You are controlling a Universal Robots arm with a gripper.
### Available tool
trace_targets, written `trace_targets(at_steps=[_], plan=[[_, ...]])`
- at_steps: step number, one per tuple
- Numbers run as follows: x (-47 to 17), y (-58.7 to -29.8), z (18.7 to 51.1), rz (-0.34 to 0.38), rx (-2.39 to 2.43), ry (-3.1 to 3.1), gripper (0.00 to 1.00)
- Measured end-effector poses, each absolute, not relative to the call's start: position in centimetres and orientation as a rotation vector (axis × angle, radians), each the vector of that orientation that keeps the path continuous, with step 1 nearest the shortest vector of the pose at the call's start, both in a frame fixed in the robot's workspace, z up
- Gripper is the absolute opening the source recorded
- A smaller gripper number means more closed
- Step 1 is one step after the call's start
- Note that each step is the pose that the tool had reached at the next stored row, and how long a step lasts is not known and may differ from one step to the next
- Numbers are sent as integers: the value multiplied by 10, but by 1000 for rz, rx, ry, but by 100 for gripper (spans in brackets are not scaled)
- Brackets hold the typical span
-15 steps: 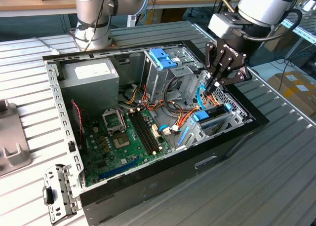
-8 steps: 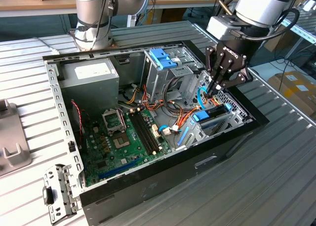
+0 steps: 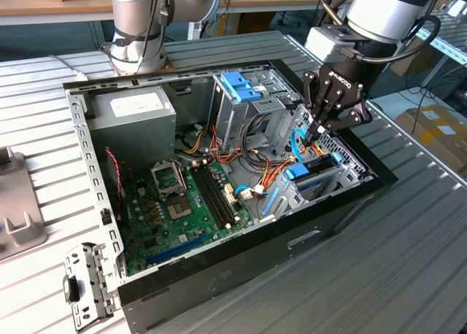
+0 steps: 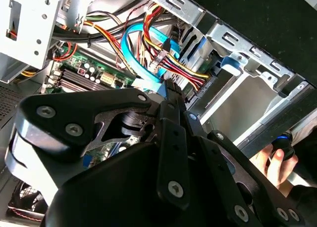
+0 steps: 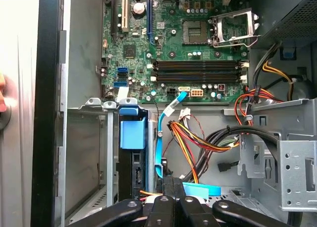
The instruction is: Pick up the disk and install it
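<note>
While pincer (image 3: 315, 132) hangs fingers together, gripping nothing, just above lower bay, disk (image 3: 314, 175) sits slotted on edge there. Judged: stiff metal, moderately heavy, shock-sensitive; take hold by blue carrier rails/tab (image 5: 132, 129), avoid cables (image 5: 198, 142).

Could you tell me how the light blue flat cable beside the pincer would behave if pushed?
The blue cable would probably bend aside rather than resist, since it hangs in a loose curve. It looks thin and light, so the pincer should shift it easily. Flat like a ribbon, it may twist.
</note>
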State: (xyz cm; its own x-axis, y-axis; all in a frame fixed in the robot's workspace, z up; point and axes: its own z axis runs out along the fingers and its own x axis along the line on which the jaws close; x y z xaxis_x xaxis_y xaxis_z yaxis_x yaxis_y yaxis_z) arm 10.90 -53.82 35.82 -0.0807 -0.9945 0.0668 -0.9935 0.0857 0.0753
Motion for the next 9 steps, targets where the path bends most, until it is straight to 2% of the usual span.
trace_targets(at_steps=[9], plan=[[108, -547, 358, -25, 2063, -2242, 11]])
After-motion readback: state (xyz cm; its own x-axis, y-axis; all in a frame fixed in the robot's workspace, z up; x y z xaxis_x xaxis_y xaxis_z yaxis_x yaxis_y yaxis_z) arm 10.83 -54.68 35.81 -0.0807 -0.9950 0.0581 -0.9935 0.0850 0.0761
